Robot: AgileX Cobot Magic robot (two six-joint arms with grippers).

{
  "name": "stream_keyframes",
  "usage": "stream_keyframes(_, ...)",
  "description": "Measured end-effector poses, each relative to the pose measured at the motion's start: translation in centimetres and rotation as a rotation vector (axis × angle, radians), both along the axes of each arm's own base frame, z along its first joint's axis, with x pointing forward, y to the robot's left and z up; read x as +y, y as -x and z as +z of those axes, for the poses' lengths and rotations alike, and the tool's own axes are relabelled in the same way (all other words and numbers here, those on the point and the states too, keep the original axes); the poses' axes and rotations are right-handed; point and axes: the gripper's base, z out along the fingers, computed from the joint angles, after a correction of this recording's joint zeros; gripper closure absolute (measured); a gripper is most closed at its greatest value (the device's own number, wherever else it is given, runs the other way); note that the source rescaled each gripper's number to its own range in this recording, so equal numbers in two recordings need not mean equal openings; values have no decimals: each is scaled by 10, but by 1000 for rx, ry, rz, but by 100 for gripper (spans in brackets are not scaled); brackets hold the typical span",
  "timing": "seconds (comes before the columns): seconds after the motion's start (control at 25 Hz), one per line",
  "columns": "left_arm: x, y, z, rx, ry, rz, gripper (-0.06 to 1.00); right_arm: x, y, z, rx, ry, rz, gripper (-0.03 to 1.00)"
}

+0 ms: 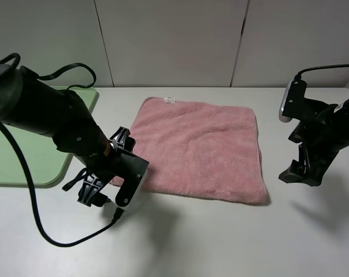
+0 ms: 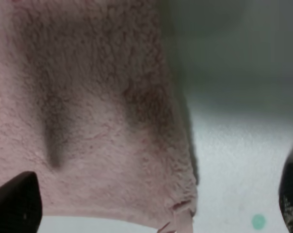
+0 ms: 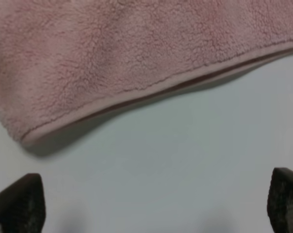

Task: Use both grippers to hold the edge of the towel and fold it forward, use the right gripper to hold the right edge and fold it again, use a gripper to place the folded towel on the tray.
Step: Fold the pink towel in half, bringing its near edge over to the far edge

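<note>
We see the pink towel (image 1: 197, 150) lying flat and folded on the white desk (image 1: 221, 242), with a small white label (image 1: 169, 100) at its far edge. Left of the towel lies the green tray (image 1: 24, 164), apart from it and partly hidden by the left arm (image 1: 41, 109), so we cannot tell what that part holds. The left pincer (image 1: 108, 195) hangs spread over the towel's near left corner. The right pincer (image 1: 301, 173), also spread, stands just off the towel's right edge. Pale wall panels (image 1: 174, 40) rise beyond the towel.
</note>
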Motion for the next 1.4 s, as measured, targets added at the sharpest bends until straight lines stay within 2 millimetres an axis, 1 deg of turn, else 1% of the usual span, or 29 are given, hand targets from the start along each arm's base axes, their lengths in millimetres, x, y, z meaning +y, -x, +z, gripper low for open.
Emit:
stream_keyframes(0.36,0,0,0,2,3,20,-4,1,1,0,10,-5,18,-3)
stream_keyframes(0.64,0,0,0,2,3,23,-4,7,3,1,21,-67,62,-3)
stream_keyframes(0.92,0,0,0,2,3,25,-4,8,3,1,17,-75,74,-3)
stream_keyframes(1.04,0,0,0,2,3,25,-4,10,3,-2,29,-79,76,-3)
stream_keyframes(1.12,0,0,0,2,3,25,-4,17,3,-6,40,-75,105,-3)
stream_keyframes(1.32,0,0,0,2,3,25,-4,46,6,-16,34,-59,212,-3)
stream_keyframes(1.4,0,0,0,2,3,25,-3,52,6,-21,37,-52,233,-3)
